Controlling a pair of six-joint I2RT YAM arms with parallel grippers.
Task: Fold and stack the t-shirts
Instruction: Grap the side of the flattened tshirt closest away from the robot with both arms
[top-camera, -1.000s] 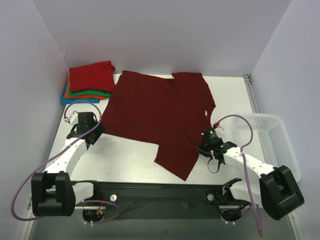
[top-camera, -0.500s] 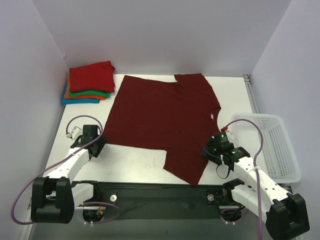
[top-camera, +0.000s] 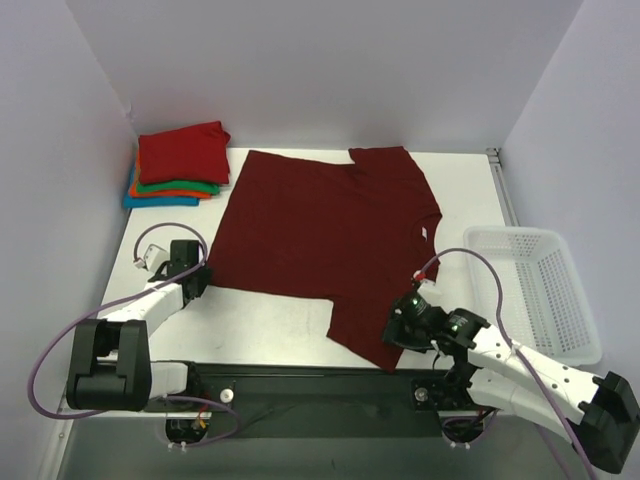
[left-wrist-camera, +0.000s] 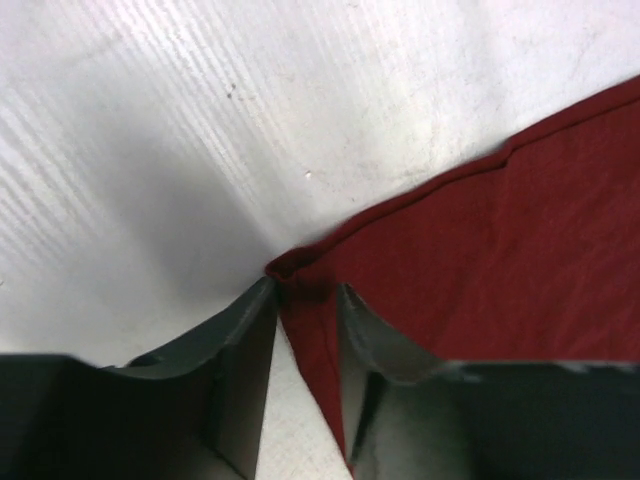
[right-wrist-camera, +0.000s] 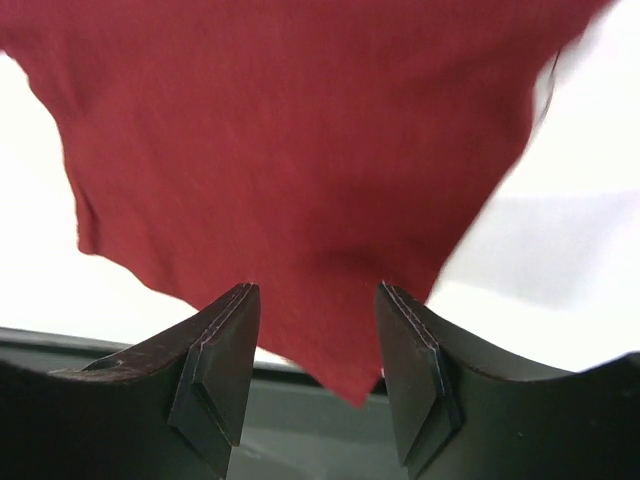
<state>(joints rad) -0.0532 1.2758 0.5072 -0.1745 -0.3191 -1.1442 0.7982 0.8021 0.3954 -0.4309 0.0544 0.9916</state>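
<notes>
The dark maroon t-shirt (top-camera: 320, 225) lies spread flat across the middle of the table. My left gripper (top-camera: 198, 278) sits at its near left corner. In the left wrist view the fingers stand close together (left-wrist-camera: 305, 292) with the bunched hem corner (left-wrist-camera: 300, 280) between the tips. My right gripper (top-camera: 393, 335) hovers over the shirt's near right corner, which hangs at the table's front edge. It is open (right-wrist-camera: 315, 300) with maroon cloth (right-wrist-camera: 300, 150) below it and nothing held. Folded red, green, orange and blue shirts (top-camera: 182, 160) are stacked at the far left.
A white mesh basket (top-camera: 520, 232) stands at the right edge of the table. The black base rail (top-camera: 300, 378) runs along the near edge, and shows under the shirt corner in the right wrist view (right-wrist-camera: 300, 445). Walls enclose the far, left and right sides.
The maroon shirt slid toward the near edge, then stopped. My right gripper has come off it and moved left and nearer, over the near corner. My left gripper stays at its corner.
</notes>
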